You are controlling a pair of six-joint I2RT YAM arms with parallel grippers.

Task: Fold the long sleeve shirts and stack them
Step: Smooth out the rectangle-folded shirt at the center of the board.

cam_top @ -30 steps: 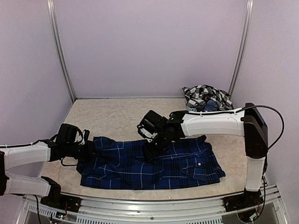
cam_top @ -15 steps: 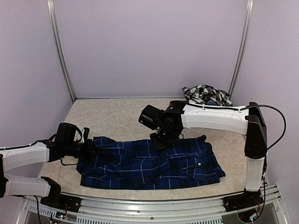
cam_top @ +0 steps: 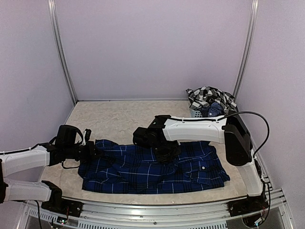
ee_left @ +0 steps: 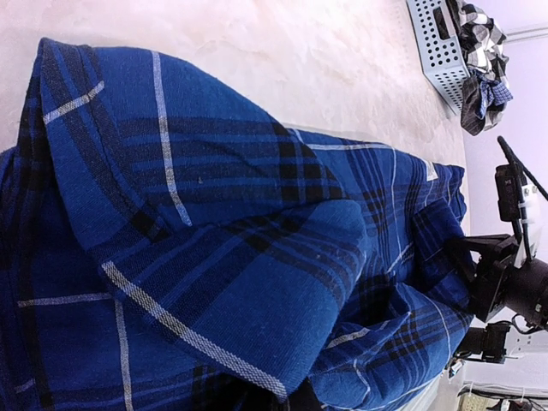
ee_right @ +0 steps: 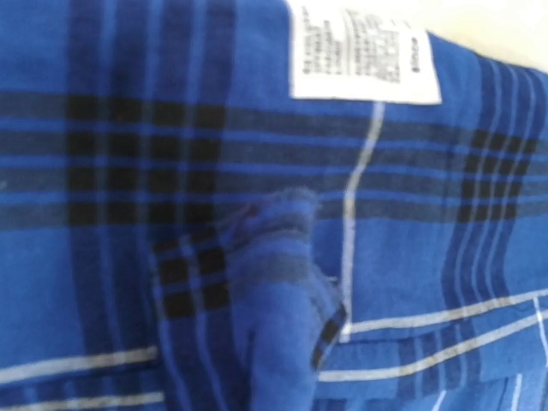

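A navy blue plaid long sleeve shirt (cam_top: 157,169) lies spread across the front of the table. My left gripper (cam_top: 93,151) is shut on its left edge, and a fold of blue cloth (ee_left: 214,257) fills the left wrist view and hides the fingers. My right gripper (cam_top: 167,153) presses down on the shirt's upper middle, shut on a pinched ridge of cloth (ee_right: 282,265) just below the white care label (ee_right: 364,56); its fingers are hidden too. A black-and-white checked shirt (cam_top: 209,97) is heaped at the back right.
A small grey-blue mesh basket (cam_top: 197,112) stands at the back right corner under the checked shirt; it also shows in the left wrist view as the basket (ee_left: 437,47). Purple walls with metal posts (cam_top: 62,52) enclose the marbled table (cam_top: 119,121).
My right gripper moved right and lowered onto the shirt's upper middle, and its jaws closed from open onto the cloth. The left arm kept its place and grip.
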